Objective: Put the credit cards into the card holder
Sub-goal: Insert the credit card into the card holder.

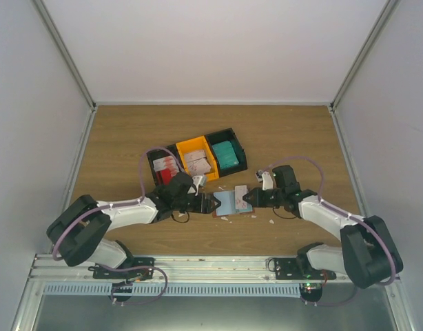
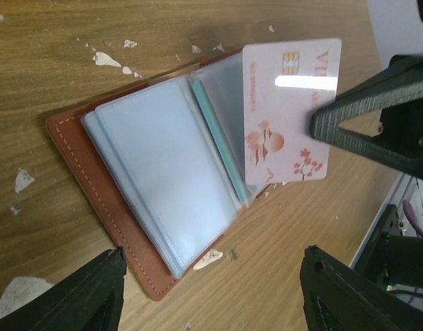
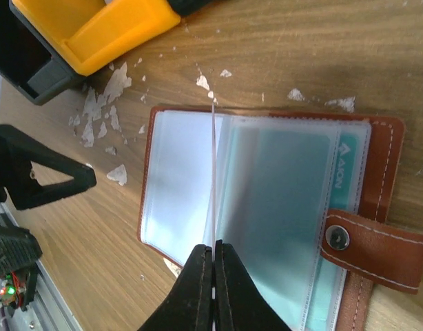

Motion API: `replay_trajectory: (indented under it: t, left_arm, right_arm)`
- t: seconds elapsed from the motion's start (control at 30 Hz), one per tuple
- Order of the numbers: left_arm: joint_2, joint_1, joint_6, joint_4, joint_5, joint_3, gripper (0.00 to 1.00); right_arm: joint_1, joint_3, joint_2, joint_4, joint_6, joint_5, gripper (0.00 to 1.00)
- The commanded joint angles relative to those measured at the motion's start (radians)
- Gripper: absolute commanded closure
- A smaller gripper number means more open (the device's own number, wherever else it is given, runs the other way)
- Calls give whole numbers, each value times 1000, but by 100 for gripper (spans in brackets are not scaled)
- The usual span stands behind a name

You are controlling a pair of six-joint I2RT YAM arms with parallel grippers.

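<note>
The card holder (image 1: 227,203) lies open on the table, brown leather (image 2: 77,162) with clear plastic sleeves. A teal credit card (image 3: 294,193) sits in one sleeve. My right gripper (image 3: 213,248) is shut on a white-pink credit card (image 2: 287,103), which stands on edge over the holder's fold. It shows as a thin line in the right wrist view (image 3: 213,172). Whether its lower edge is inside a sleeve I cannot tell. My left gripper (image 2: 213,265) is open just off the holder's left edge, with nothing between its fingers. In the top view the left gripper (image 1: 213,205) and right gripper (image 1: 247,198) face each other across the holder.
Three bins stand in a row behind the holder. A black one (image 1: 166,166) holds red cards, an orange one (image 1: 198,158) holds pale cards, and another black one (image 1: 227,154) holds teal cards. Small white scraps (image 3: 105,103) lie around the holder.
</note>
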Motion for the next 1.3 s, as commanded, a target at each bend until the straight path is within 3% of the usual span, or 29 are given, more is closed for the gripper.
replay_trajectory:
  t: [0.0, 0.33, 0.53, 0.87, 1.07, 1.27]
  left_arm:
    - [31, -9, 38, 113, -23, 13, 30]
    - [80, -36, 39, 51, -159, 22, 38]
    - [110, -59, 42, -32, -267, 54, 51]
    - [197, -110, 40, -102, -408, 114, 53]
    - [229, -133, 25, -137, -432, 131, 67]
    - [245, -146, 4, -143, -436, 128, 75]
  right_arm:
    - [-9, -42, 7, 115, -36, -6, 99]
    - [-30, -10, 193, 164, -40, -244, 100]
    - [-42, 23, 290, 147, -20, -265, 100]
    - [-46, -51, 296, 254, 142, -244, 99]
    - [-46, -107, 288, 343, 241, -239, 99]
    - [-46, -136, 280, 399, 317, -227, 100]
